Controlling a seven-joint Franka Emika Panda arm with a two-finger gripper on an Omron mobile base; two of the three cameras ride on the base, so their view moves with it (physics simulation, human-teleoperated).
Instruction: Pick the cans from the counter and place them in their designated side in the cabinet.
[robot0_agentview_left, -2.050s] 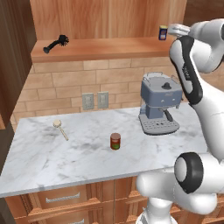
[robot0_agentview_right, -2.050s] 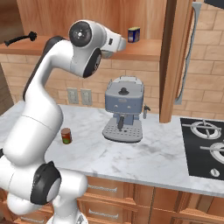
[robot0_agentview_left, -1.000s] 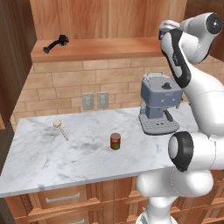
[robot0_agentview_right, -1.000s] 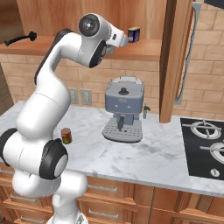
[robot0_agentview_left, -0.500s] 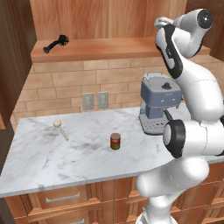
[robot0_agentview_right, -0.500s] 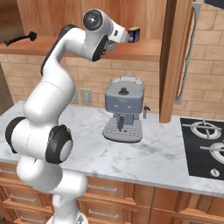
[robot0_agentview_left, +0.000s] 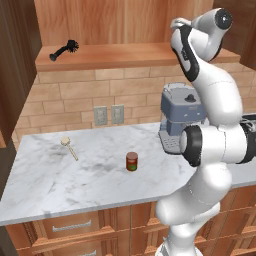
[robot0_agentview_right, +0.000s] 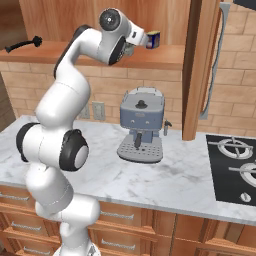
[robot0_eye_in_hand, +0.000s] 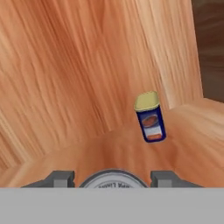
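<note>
My gripper (robot0_eye_in_hand: 113, 177) is shut on a silver can (robot0_eye_in_hand: 113, 181); its round lid shows between the finger tips. The hand is up at the cabinet shelf (robot0_agentview_left: 115, 55), and in the right base view the gripper (robot0_agentview_right: 131, 48) hangs just left of a blue can (robot0_agentview_right: 153, 39). That blue can (robot0_eye_in_hand: 150, 117), with its yellow top, stands on the shelf ahead of the hand, by the cabinet's side wall. A dark red can (robot0_agentview_left: 131, 161) with a green band stands upright on the marble counter (robot0_agentview_left: 60, 185), in front of the arm's base.
A grey coffee machine (robot0_agentview_right: 141, 125) stands on the counter under the shelf. A black brush (robot0_agentview_left: 65, 50) lies at the shelf's left end and a wooden spoon (robot0_agentview_left: 69, 147) lies on the counter. An open cabinet door (robot0_agentview_right: 200, 65) juts out on the right, with a stove (robot0_agentview_right: 235, 165) beyond.
The arm's upper links have turned and the hand has shifted a little forward toward the shelf, with the silver can still in its grip. The dark red can has not moved.
</note>
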